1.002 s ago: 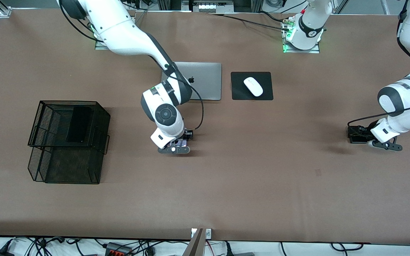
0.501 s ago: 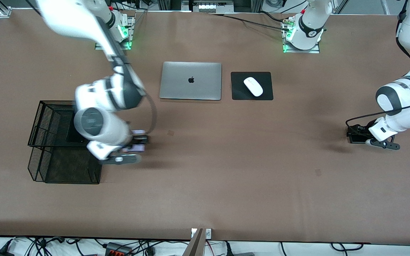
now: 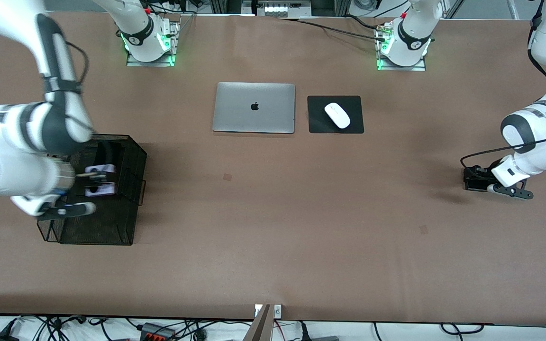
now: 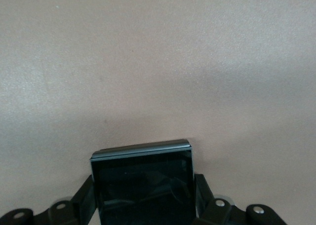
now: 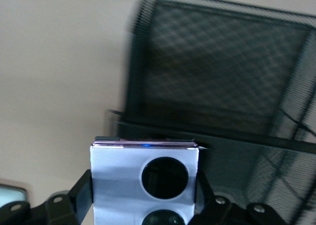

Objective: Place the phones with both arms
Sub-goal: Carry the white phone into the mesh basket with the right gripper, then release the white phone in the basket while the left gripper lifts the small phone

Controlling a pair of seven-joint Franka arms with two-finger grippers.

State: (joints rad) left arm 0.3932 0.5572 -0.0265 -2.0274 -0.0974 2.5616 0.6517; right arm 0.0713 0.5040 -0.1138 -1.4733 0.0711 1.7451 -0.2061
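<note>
A: Carrying the lilac-white phone (image 5: pixel 144 181) over the mesh tray (image 3: pixel 112 222), right end effector (image 3: pixel 94 182) clamped on it.

B: Next, lower and release. Left end effector (image 4: pixel 144 212) grips the squarish black phone (image 4: pixel 143 185) on the surface (image 3: pixel 301 227).

You see the squarish lilac-white phone (image 5: pixel 144 183) with two black circles clamped flat between the right gripper's (image 3: pixel 94 182) fingers, over the black mesh tray (image 3: pixel 131 189). The long black phone (image 3: pixel 107 151) lies on the tray's upper tier, just past that gripper. The squarish black phone (image 4: pixel 143 185) sits level between the left gripper's (image 3: pixel 484 182) fingers, low over the table.
</note>
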